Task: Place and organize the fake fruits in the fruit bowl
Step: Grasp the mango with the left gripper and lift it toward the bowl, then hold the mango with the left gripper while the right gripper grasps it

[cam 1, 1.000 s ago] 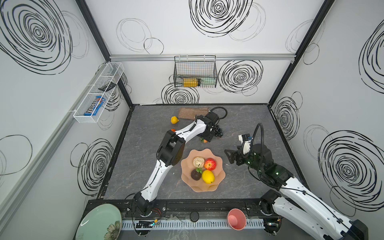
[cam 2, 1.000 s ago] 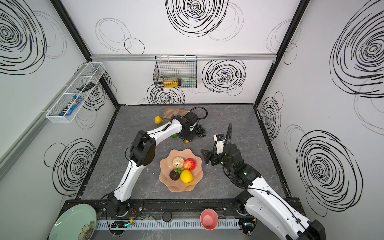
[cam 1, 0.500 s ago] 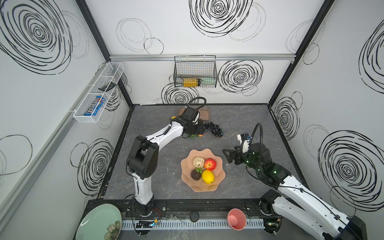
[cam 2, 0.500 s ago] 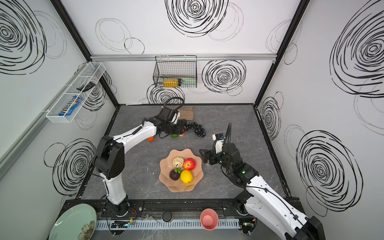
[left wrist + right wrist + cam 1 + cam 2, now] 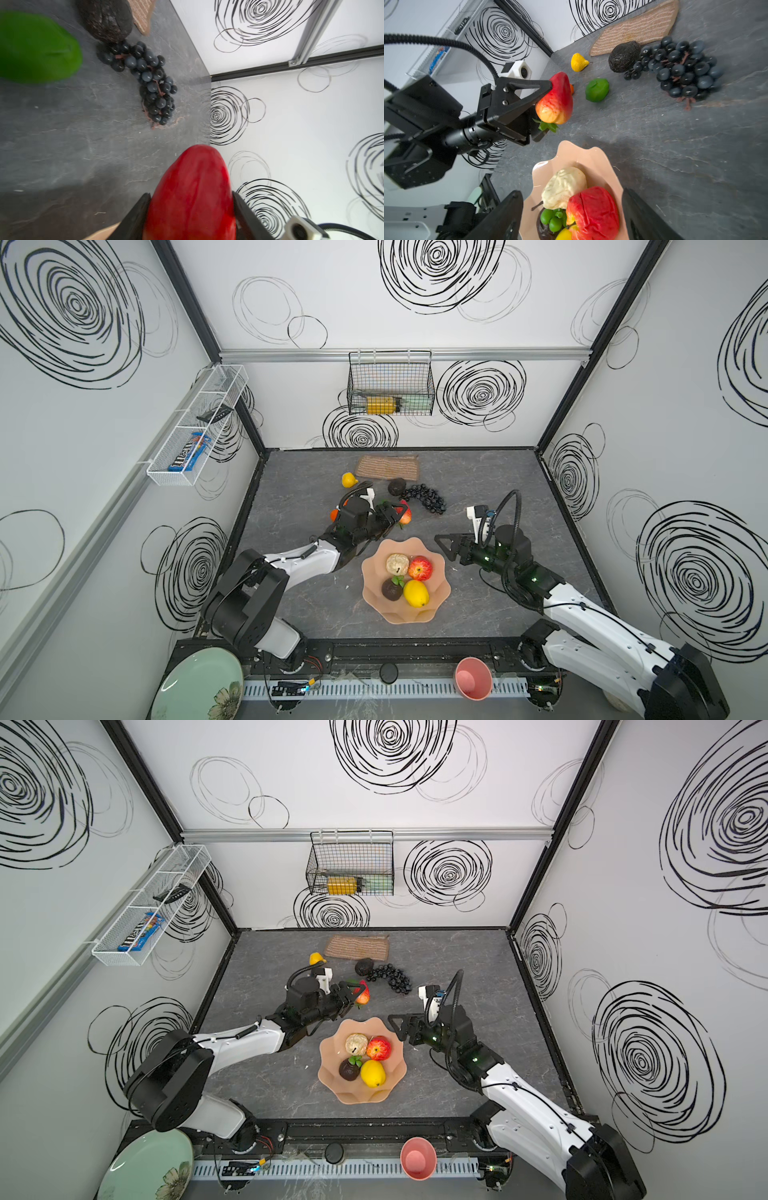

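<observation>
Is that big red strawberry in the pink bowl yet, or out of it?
Out. The left gripper grips the strawberry clear of the fruit bowl, beyond its far rim in both top views.

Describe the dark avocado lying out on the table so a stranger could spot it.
Find the tan woven mat by the back wall. Just in front of it lies the avocado, right beside the black grape bunch. It is one rough, matte dark lump; the grapes are many small glossy balls.

Top views look down over the whole grey marbled bench (image 5: 498,485); close wrist views share the black grape bunch (image 5: 153,87).
</observation>
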